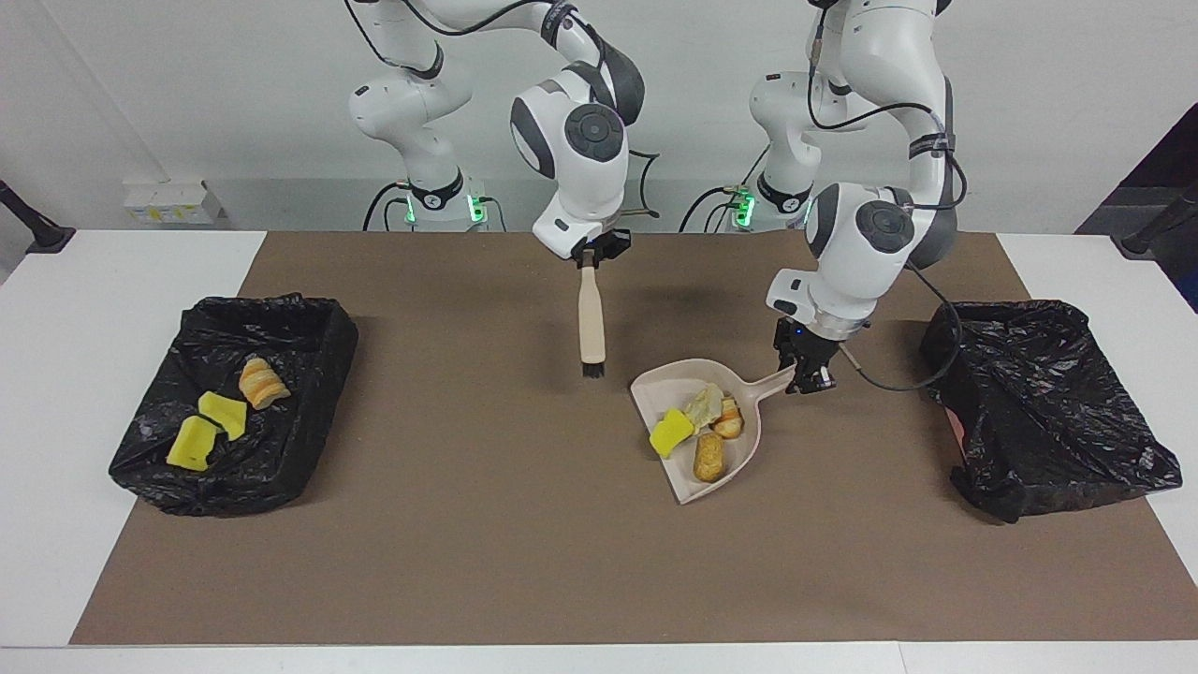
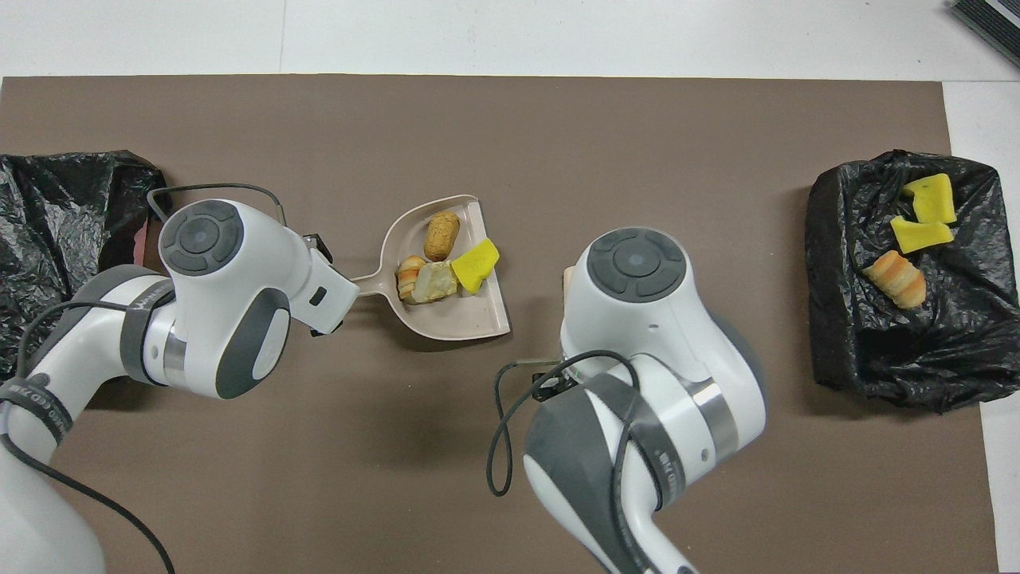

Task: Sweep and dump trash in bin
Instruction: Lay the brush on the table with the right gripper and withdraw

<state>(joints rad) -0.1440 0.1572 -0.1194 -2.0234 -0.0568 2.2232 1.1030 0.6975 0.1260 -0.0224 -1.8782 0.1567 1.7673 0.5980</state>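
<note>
My left gripper (image 1: 812, 379) is shut on the handle of a beige dustpan (image 1: 655, 388), low over the middle of the mat; the pan also shows in the overhead view (image 2: 470, 315). In it lie a yellow sponge chunk (image 1: 671, 432), a cream lump (image 1: 704, 405) and two bread-like pieces (image 1: 708, 457). My right gripper (image 1: 590, 257) is shut on a beige brush (image 1: 591, 318) that hangs bristles down, beside the pan toward the right arm's end. Two yellow sponges (image 1: 223, 413) and a bread piece (image 1: 263, 383) lie in the black-lined bin (image 1: 309, 318) at the right arm's end.
A second black-lined bin (image 1: 1039, 402) stands at the left arm's end of the table, with no trash showing in it. A brown mat (image 1: 524, 562) covers the table's middle. A cable (image 1: 898, 384) loops from the left wrist over the mat.
</note>
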